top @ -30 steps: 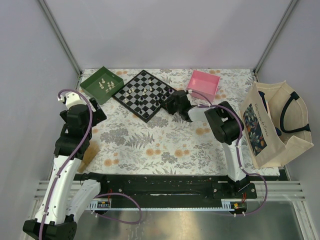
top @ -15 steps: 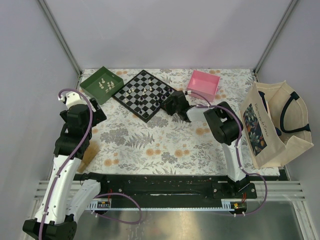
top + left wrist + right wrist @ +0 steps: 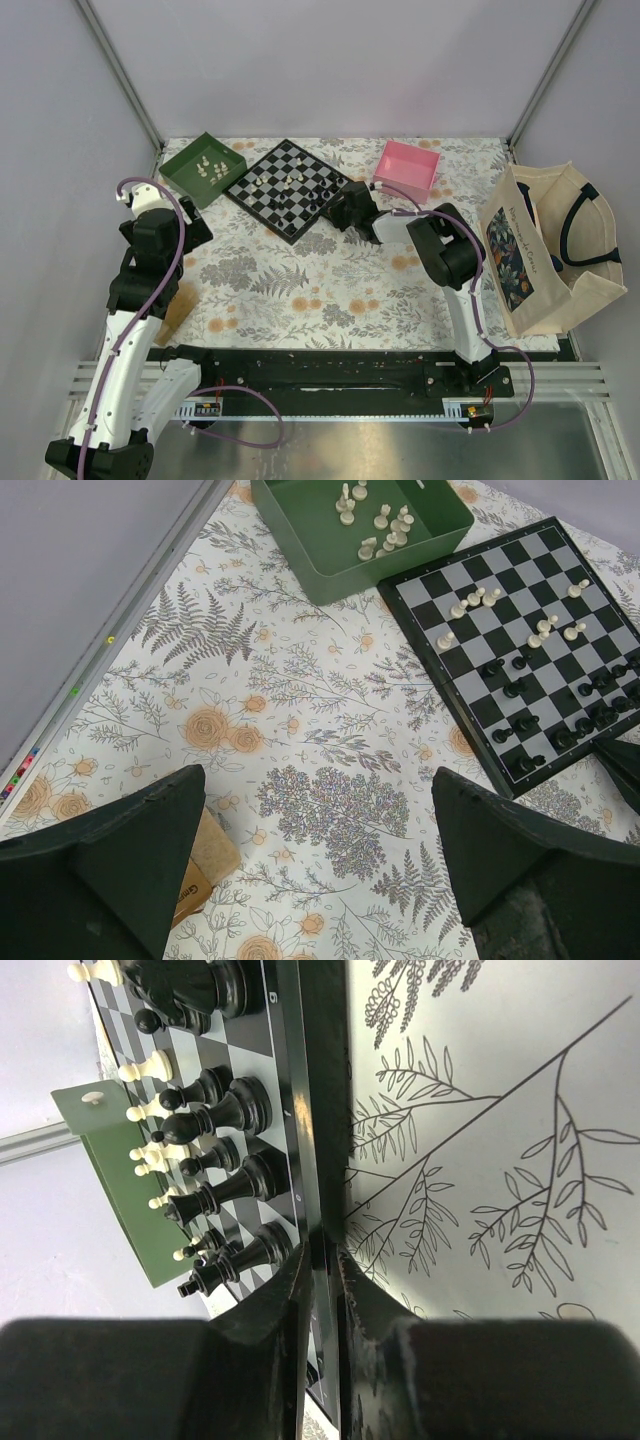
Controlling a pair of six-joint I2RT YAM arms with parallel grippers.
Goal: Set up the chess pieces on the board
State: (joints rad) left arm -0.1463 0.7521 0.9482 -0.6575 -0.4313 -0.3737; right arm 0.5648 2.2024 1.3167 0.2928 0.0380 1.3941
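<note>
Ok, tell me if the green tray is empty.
Not empty: several cream-white pieces lie inside the green tray, seen from the left wrist.

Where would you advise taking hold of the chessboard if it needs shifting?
Grip the chessboard by its black border on the edge facing the right gripper, coming in low and level. It lies flat, so only the rim fits between the fingers, and the chess pieces stand clear of it.

Board, tray, box, bag on table
</note>
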